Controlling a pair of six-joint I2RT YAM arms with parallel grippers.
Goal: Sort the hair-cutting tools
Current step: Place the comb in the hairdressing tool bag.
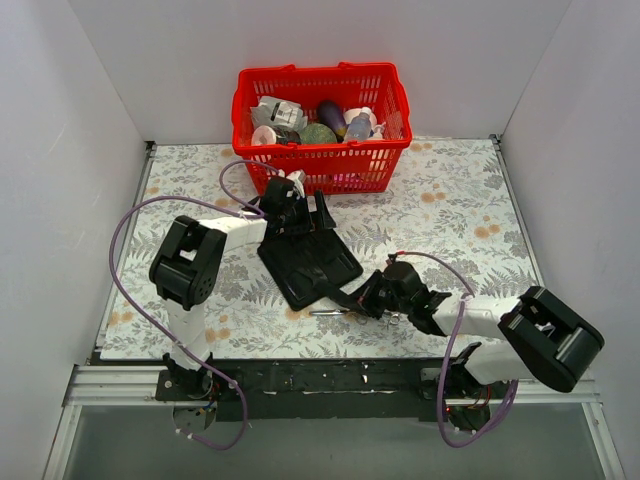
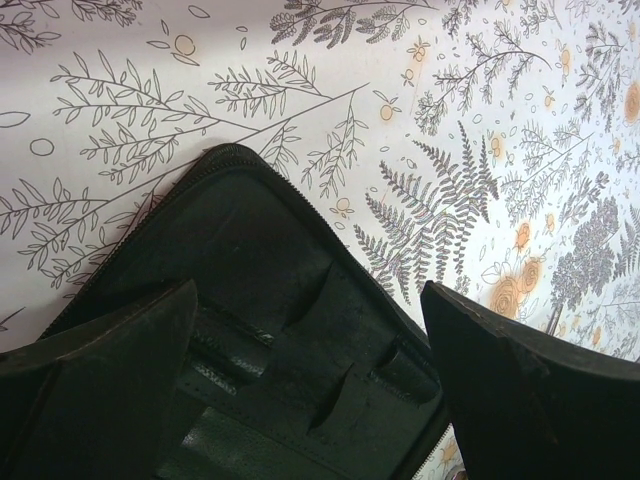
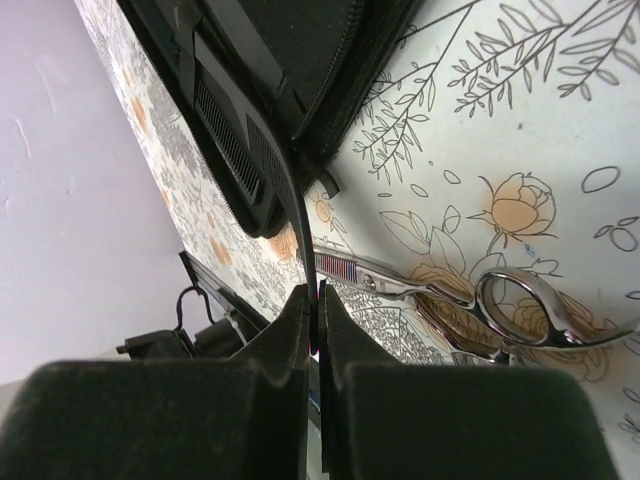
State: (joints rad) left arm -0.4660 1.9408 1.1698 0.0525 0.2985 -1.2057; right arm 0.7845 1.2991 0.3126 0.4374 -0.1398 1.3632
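A narrow black comb (image 3: pixel 238 150) is pinched by its end in my right gripper (image 3: pixel 318 300), which is shut on it. The comb (image 1: pixel 348 295) reaches from the fingers toward the near edge of the open black case (image 1: pixel 310 265). Silver scissors (image 3: pixel 470 295) with finger rings lie flat on the floral cloth just on the near side of the gripper, and they show as a thin silver line (image 1: pixel 340 314) in the top view. My left gripper (image 2: pixel 310 295) hangs open over the case's far part (image 2: pixel 270 330), with nothing between its fingers (image 2: pixel 120 370).
A red plastic basket (image 1: pixel 385 150) of bottles and packets stands at the back, just beyond the left gripper (image 1: pixel 305 212). White walls close in both sides. The floral cloth (image 1: pixel 460 210) covers the table. The black base rail (image 1: pixel 330 378) runs along the near edge.
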